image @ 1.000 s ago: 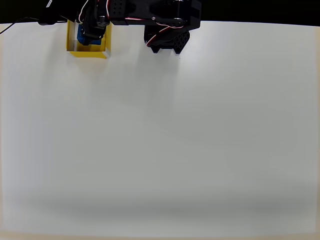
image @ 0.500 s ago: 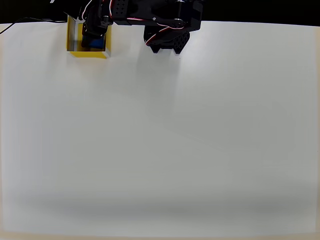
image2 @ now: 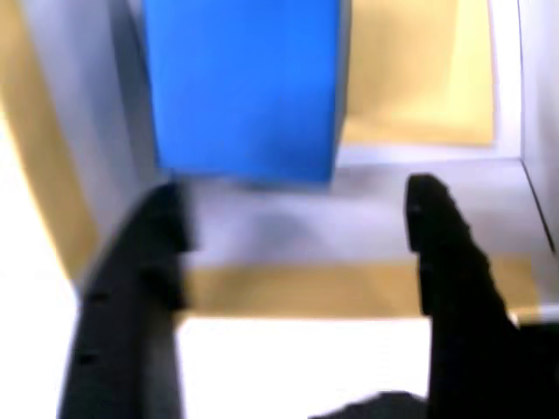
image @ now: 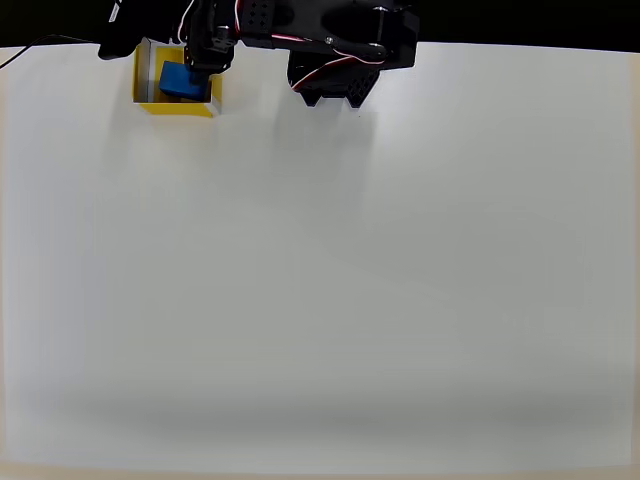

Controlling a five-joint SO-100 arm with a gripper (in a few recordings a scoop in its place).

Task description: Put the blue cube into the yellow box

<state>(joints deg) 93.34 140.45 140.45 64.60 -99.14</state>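
the blue cube (image: 179,79) is seen lying inside the yellow box (image: 145,100) at the far left of the table's (image: 320,280) top edge in the overhead view, free of any grip. in the wrist view the cube (image2: 243,87) is set against the box's (image2: 419,78) far wall, and the gripper (image2: 297,218) is about half open with nothing held, both fingers (image2: 437,236) clear of it. the placing is judged done; only the arm's (image: 330,40) retreat is left.
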